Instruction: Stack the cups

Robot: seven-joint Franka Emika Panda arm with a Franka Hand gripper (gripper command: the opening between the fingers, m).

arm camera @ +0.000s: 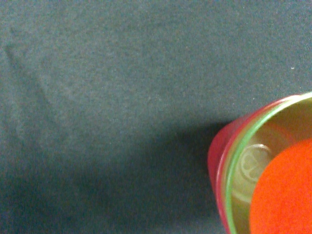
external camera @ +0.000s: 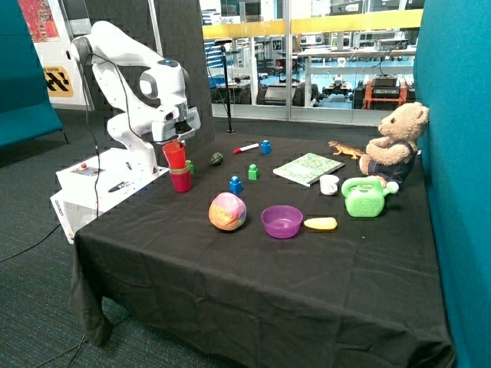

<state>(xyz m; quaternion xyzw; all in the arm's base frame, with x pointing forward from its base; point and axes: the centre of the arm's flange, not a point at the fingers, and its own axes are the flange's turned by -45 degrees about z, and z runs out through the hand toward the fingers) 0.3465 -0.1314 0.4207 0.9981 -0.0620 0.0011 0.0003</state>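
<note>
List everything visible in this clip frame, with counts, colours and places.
cups: 3; red cup held above green cup nested in pink cup, table's robot-side edge
ball: 1, multicoloured, front
bowl: 1, purple, beside ball
banana: 1, yellow, beside bowl
watering can: 1, green
mug: 1, white
book: 1, green-patterned
teddy bear: 1, tan, far corner
blocks: blue, green, blue, green
hand: gripping red cup

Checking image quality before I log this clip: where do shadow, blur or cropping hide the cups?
Outside view: even indoor light, bright windows behind; the tool carries the red cup above the pink cup. Wrist view: the red cup is a blurred, cropped blob over the green cup; a dark shadow lies on the cloth beside them.
</note>
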